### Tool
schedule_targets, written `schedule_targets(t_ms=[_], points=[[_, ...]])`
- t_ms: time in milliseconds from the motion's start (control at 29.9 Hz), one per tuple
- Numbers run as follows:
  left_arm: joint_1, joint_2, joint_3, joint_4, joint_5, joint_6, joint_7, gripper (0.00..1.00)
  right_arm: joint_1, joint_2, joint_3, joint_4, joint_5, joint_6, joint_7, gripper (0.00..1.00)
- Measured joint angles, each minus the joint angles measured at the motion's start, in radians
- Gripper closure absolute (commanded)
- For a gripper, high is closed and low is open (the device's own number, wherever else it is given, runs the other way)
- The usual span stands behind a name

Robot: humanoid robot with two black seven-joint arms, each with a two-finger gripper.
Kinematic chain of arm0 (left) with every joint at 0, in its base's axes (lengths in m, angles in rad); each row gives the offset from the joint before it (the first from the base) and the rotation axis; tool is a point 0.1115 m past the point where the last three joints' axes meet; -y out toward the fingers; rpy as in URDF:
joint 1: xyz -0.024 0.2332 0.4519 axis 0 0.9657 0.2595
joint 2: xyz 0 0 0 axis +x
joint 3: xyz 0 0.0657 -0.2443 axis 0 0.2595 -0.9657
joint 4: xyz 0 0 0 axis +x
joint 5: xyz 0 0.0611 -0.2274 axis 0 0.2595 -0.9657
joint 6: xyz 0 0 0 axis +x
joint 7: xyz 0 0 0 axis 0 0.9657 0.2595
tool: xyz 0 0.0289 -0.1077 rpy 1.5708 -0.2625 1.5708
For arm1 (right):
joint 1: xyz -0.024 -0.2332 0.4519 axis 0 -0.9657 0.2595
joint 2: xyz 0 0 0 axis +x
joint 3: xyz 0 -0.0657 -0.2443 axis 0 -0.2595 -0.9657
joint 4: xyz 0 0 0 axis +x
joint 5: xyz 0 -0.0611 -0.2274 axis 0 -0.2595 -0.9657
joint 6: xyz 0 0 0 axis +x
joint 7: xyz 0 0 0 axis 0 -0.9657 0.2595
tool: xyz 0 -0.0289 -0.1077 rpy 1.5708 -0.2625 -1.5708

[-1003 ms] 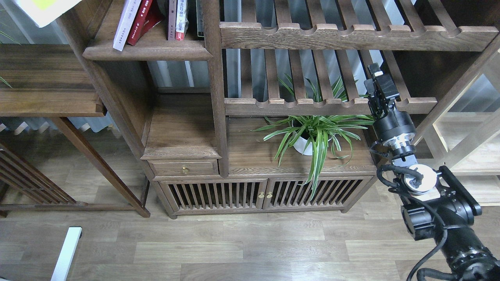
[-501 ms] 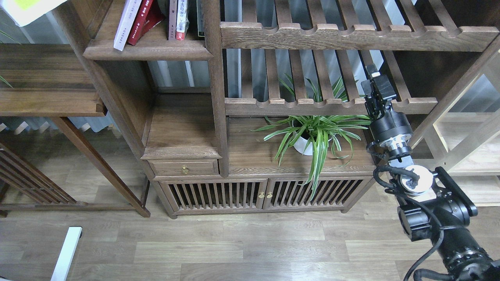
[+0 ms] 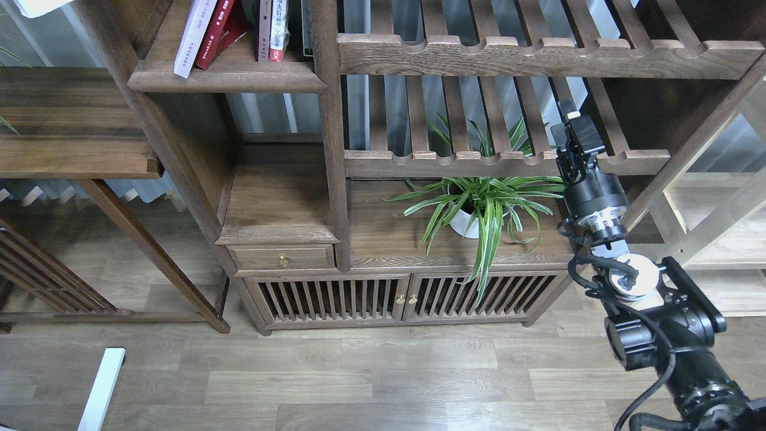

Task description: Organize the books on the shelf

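Observation:
The shelf [image 3: 227, 76] is a dark-brown board with a moulded front lip at the top left. On it a white book [image 3: 192, 37] leans right, with a red book [image 3: 216, 29] leaning beside it. Two more upright spines [image 3: 272, 30] stand to their right. A pale corner [image 3: 36, 5] shows at the top left edge; no yellow-green cover shows. My right gripper [image 3: 574, 129] is raised in front of the lower slatted rack, far right of the books; it is dark and its fingers cannot be told apart. My left gripper is out of view.
Two slatted racks with scalloped rails [image 3: 538, 54] fill the upper right. A potted spider plant [image 3: 479, 206] stands on the cabinet top [image 3: 389, 239] just left of my right arm. A dark side table [image 3: 66, 126] is at the left.
The pale and yellow-green object at the top left has slid up and left, almost out of view. My right arm has shifted slightly left.

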Motion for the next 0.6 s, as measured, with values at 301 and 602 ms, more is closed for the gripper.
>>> schedule_targets(t_ms=[301,602], points=[[-0.001,-0.016,0.017,0.061,0.022,0.0,0.0,0.99,-0.002,0.004,0.0,-0.004,-0.001,0.0,0.0,0.24],[-0.034,-0.03,0.028,0.132,0.049,0.0,0.0,0.99,0.002,0.01,0.0,-0.006,-0.001,0.0,0.0,0.24]])
